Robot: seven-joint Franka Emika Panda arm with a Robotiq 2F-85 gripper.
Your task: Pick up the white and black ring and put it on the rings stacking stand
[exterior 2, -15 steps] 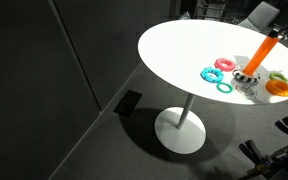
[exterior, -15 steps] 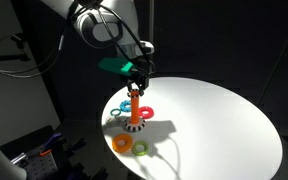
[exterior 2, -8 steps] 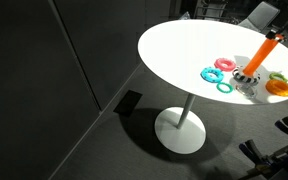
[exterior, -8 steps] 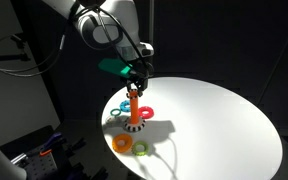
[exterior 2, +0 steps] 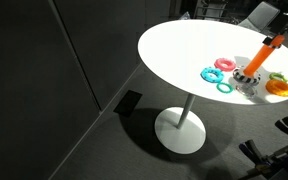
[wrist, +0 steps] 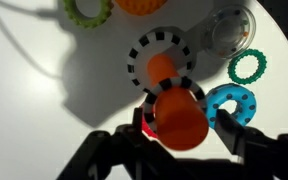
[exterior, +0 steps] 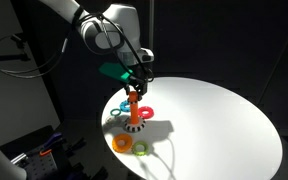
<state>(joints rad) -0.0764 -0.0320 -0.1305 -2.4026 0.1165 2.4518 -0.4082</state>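
The white and black ring is around the upper part of the orange rings stacking stand. It shows near the stand's top in both exterior views. The stand is upright on the white round table. My gripper is open and empty. It hovers right over the stand's rounded top, one finger on each side, as both exterior views show.
Loose rings lie round the stand: green, orange, teal, blue dotted, and a pink one partly hidden under the gripper. A clear round piece lies nearby. The table edge is close to the stand.
The gripper has shifted only slightly above the stand's top. The white and black ring is near the stand's top.
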